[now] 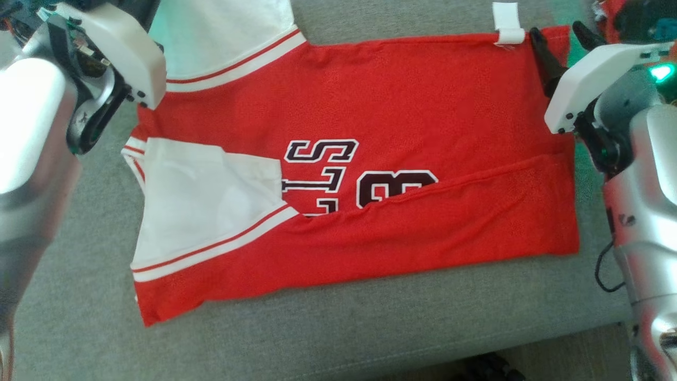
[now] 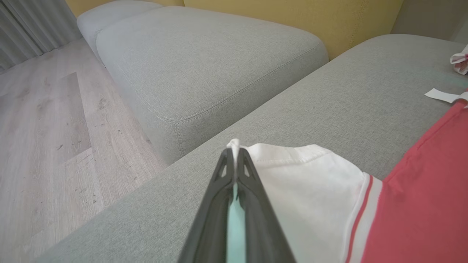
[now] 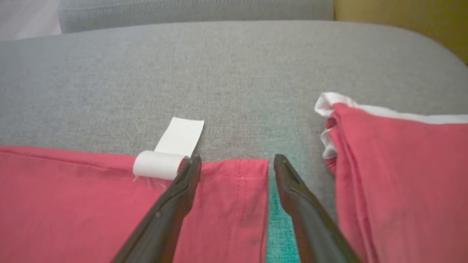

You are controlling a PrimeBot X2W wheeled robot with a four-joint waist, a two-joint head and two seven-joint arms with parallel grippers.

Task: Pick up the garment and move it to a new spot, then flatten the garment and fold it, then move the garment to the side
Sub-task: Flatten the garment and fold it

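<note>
Red jersey (image 1: 402, 90): flattened on sofa cushion (image 1: 370, 328), folded 1 time along near edge. Pinching far sleeve (image 1: 222, 32) with left gripper (image 2: 236, 157), right gripper (image 3: 237, 162) spread at hem corner (image 3: 252, 175). Remaining: folds, moving aside.

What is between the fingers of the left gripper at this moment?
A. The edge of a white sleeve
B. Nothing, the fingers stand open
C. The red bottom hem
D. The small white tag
A: in the left wrist view the left gripper is shut on the edge of the white sleeve of the jersey.
</note>
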